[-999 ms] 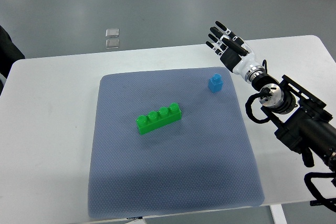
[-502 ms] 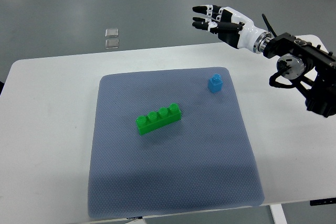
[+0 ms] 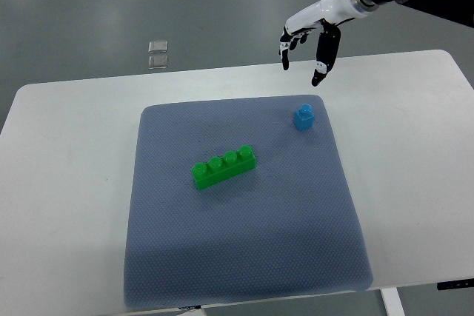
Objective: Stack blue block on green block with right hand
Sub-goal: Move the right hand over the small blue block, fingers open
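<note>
A small blue block [image 3: 303, 117] stands on the grey mat [image 3: 244, 242] near its far right corner. A long green block [image 3: 224, 167] with several studs lies near the mat's middle, slanted. My right hand [image 3: 304, 44] hangs high above the table's far edge, up and slightly left of the blue block, fingers spread and pointing down, holding nothing. Its arm enters from the top right. The left arm does not show.
The mat lies on a white table [image 3: 67, 183]. Two small clear squares [image 3: 158, 53] lie on the floor beyond the table's far edge.
The right arm has swung up toward the top of the picture; the hand has turned from pointing left to pointing down. The blocks have not moved.
</note>
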### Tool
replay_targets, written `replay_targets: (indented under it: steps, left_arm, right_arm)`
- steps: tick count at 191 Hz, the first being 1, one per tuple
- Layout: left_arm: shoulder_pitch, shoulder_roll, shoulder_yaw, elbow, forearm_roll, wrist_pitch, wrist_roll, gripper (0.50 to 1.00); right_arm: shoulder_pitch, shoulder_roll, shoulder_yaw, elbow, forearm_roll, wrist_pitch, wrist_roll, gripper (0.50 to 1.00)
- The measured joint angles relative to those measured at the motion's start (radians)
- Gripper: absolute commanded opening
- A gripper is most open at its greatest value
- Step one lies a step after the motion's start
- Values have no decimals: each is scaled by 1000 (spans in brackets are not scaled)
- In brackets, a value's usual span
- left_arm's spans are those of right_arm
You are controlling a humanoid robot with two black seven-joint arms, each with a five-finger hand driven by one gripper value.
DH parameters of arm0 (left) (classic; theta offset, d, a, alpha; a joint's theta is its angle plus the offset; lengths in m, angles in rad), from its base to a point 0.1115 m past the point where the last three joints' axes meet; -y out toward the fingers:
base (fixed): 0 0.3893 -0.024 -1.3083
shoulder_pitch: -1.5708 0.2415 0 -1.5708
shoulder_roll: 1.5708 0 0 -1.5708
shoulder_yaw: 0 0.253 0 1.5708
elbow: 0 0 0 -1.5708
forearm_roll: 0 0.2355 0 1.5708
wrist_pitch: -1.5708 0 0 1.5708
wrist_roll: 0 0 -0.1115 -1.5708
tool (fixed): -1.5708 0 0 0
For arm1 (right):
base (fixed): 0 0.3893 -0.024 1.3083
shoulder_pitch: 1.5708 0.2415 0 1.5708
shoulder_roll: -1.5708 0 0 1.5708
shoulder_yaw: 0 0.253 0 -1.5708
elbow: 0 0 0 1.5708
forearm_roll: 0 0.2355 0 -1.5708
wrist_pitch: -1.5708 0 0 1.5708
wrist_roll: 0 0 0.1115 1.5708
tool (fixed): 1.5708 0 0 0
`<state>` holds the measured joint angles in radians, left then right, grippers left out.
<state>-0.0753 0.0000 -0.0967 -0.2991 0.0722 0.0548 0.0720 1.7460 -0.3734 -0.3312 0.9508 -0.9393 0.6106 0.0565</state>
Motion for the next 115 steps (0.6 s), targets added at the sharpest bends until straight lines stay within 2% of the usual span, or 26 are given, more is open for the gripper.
replay_targets:
  steps: [20,55,115]
  left_arm:
    - [0,0,-3,1,0,0,0,1000]
    - [0,0,-5,4,0,0,0,1000]
    - [0,0,-3,2,0,-1,0,1000]
  right_arm:
    - [-29,34,0,-33,15,-11,-24,924]
    - [-134,64,3,-114,6,-140,-33,924]
    - [-270,110,6,-211,2,-243,-31,919]
